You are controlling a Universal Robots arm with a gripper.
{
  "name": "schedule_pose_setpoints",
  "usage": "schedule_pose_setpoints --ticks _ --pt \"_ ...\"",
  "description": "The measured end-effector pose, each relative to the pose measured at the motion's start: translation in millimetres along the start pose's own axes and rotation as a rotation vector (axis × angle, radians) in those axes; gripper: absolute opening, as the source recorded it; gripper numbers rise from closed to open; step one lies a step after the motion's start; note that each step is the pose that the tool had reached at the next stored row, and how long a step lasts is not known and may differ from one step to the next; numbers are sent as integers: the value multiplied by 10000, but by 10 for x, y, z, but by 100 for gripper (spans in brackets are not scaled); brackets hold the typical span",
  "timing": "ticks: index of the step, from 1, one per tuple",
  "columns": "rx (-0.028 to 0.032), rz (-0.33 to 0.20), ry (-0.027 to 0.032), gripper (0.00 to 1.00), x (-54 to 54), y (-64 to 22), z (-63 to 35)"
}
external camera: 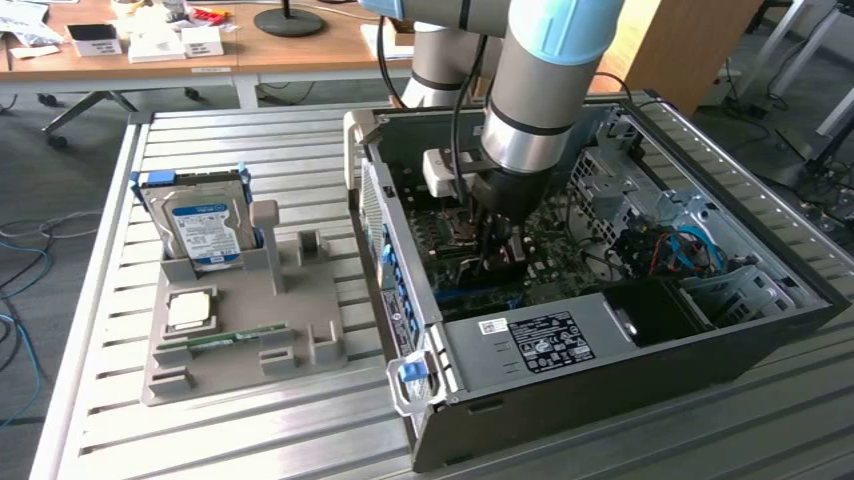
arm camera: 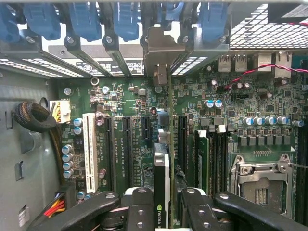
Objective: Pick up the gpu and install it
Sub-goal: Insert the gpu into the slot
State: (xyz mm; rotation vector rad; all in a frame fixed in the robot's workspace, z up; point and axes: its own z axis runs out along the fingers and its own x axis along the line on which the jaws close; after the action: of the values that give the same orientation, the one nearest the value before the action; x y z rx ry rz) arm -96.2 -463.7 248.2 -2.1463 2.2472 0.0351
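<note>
End effector (arm camera: 163, 211) clamped on the gpu (arm camera: 162, 173), fingers (arm camera: 139, 209) narrowly spread and pressed against both faces of the card. Card held edge-on, upright, running from between the fingers toward the rear slot openings; dark face with a green logo near the fingers. Its silver bracket (arm camera: 163, 45) sits up at the rear slot row, among the blue slot latches (arm camera: 86, 19). Card's lower edge is over the motherboard (arm camera: 125, 101), in line with the black expansion slots beside the white slot (arm camera: 89, 151); can't tell if it is seated or just above.

In the exterior view the end effector (external camera: 497, 235) is down inside the open pc case (external camera: 601, 330), arm reaching in from above, gpu mostly hidden behind it. Empty CPU socket (arm camera: 262, 175) and memory slots near the card. Power supply (external camera: 541, 340) at the case's near end.

Outside the case, on the exterior view's left, a grey parts holder (external camera: 247, 330) sits on the slatted tabletop (external camera: 120, 420), with a hard drive (external camera: 203, 225) standing upright in it, a CPU (external camera: 191, 308) lying flat, and a memory stick (external camera: 234, 335) lying in a groove.
</note>
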Motion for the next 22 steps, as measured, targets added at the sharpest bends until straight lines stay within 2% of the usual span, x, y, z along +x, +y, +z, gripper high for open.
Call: schedule_pose_setpoints --ticks 6,10,22 --pt "-1 -1 -2 26 -3 4 3" --pt "9 -1 -24 26 -2 14 17" --pt "1 -1 -26 26 -2 21 19"
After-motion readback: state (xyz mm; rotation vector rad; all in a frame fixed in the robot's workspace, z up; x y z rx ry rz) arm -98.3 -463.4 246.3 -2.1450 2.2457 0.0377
